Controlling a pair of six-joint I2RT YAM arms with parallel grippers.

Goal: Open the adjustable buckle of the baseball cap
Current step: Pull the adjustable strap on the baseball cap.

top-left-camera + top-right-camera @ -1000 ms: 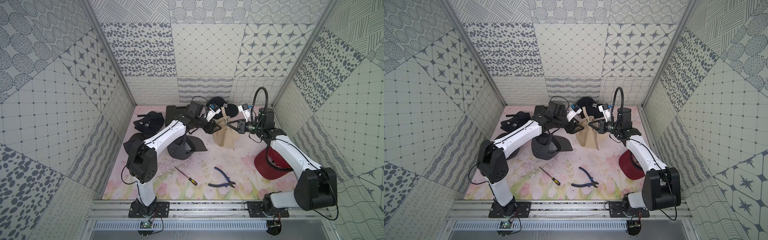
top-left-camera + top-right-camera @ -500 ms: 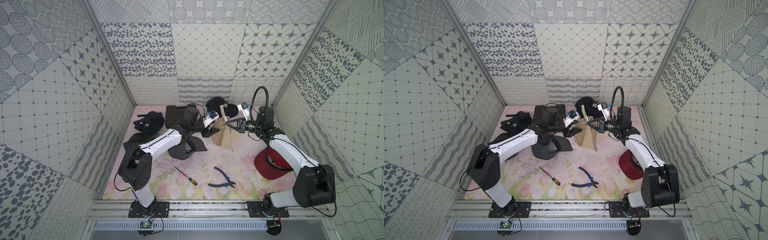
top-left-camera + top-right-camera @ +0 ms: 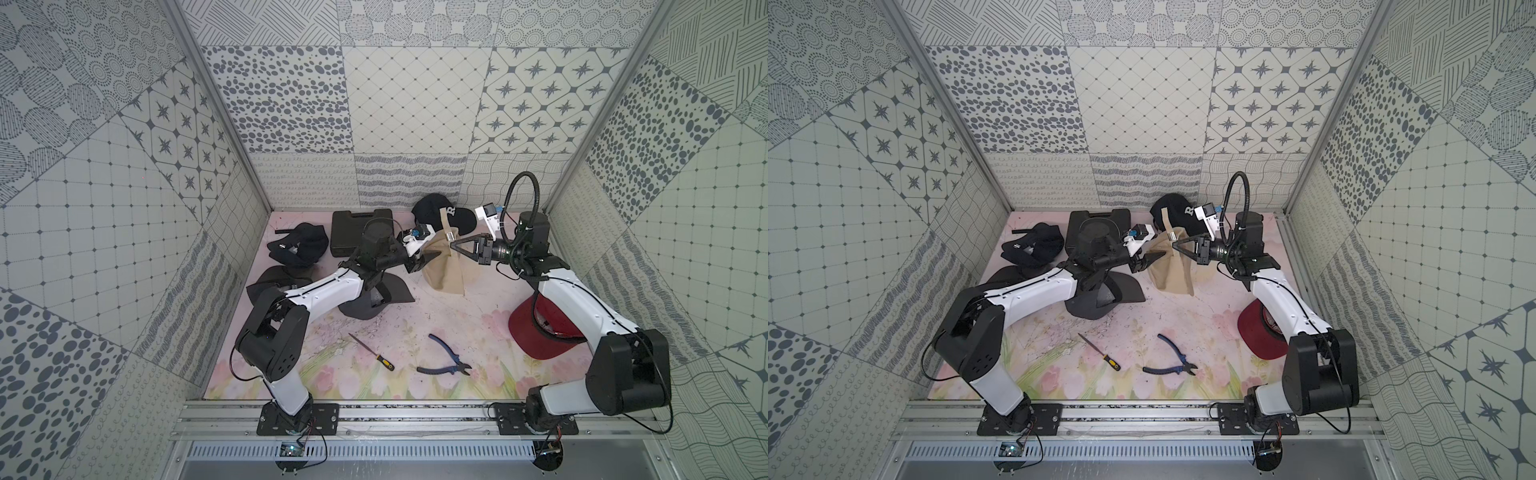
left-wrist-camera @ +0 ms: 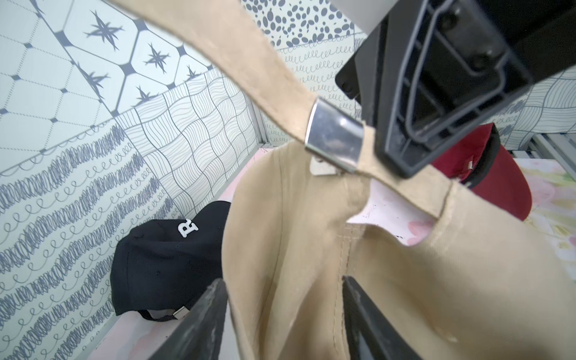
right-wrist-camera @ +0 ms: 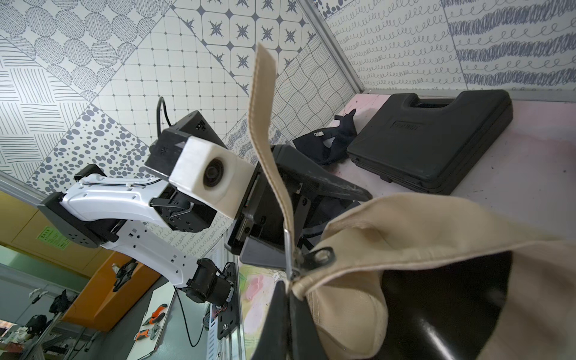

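A beige baseball cap [image 3: 444, 274] [image 3: 1169, 274] stands lifted at the back middle of the table. Its silver buckle [image 4: 335, 140] [image 3: 449, 236] sits on the back strap, whose free end [image 5: 263, 109] sticks upward. My right gripper [image 3: 455, 244] [image 5: 288, 285] is shut on the cap's back edge, right beside the buckle. My left gripper [image 3: 432, 257] [image 4: 283, 280] is open at the cap's left side. Its two fingers straddle a fold of the cap's fabric [image 4: 311, 233]. I cannot tell whether they press on it.
A black cap with a white R [image 3: 436, 210] and a black case [image 3: 357, 232] lie at the back. Dark caps [image 3: 297, 249] lie at the left, and a grey one [image 3: 365, 303] under my left arm. A red cap [image 3: 536, 336] is at the right. Screwdriver [image 3: 372, 357] and pliers [image 3: 444, 361] lie in front.
My left arm has swung round at the cap's left side, and its jaws have narrowed a little. The right gripper has kept its hold by the buckle.
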